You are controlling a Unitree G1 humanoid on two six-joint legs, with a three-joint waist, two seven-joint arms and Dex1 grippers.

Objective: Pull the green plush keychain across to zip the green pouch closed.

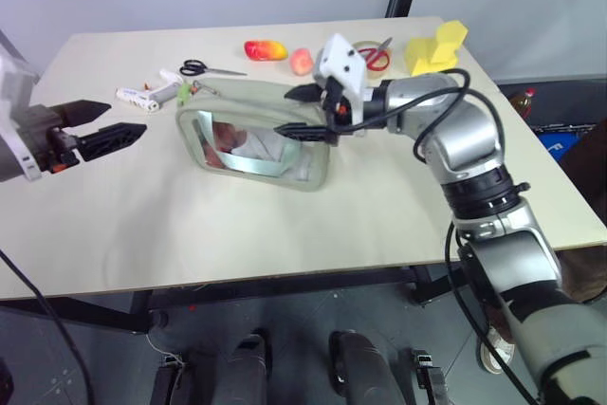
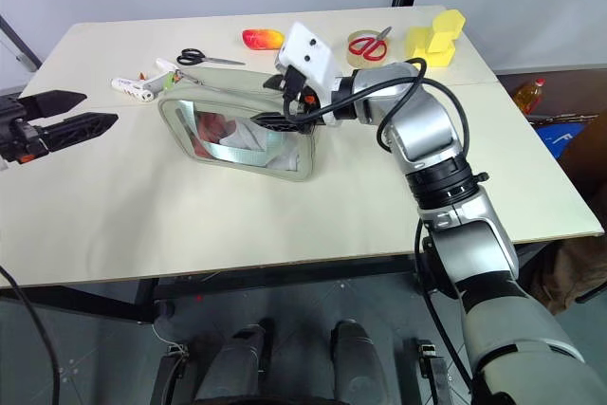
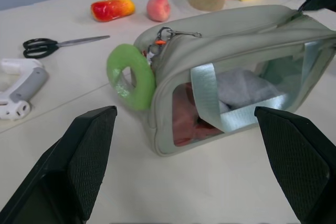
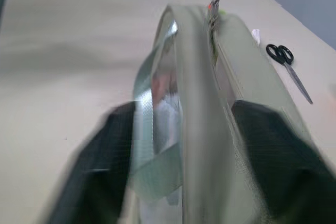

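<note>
- We see our right gripper [image 1: 305, 111] reaching across over the right end of the green pouch [image 1: 254, 135], one black finger on the window side and the other on the back side.
- In the right wrist view our fingers [image 4: 105, 166] straddle the pouch's top, with the zipper seam running away between them; they sit close against the fabric, but we cannot tell whether they are actually pressing it.
- Our left gripper [image 1: 95, 126] hangs above the table [image 1: 114, 225] well to the left of the pouch, jaws spread wide and holding nothing.
- Straight ahead of that left gripper, the green plush keychain [image 3: 131, 77] hangs off the pouch's near end, a lime ring clipped to the metal zipper pull [image 3: 168, 35] at the top corner.
- The keychain is at the far end of the pouch from our right gripper, a small green spot beyond the seam in the right wrist view.
- The pouch stands upright on the table, clear window toward us, two mint straps [image 3: 210, 95] across the window and soft items inside.
- Beyond the left gripper, past the keychain, lie black scissors [image 3: 47, 45] and a white tool [image 3: 21, 90].
- Behind the pouch lie a red-yellow toy [image 1: 266, 49], a peach [image 1: 302, 62], a tape roll [image 2: 365, 46] with red scissors [image 2: 372, 45] on it, and yellow blocks [image 1: 436, 49].
</note>
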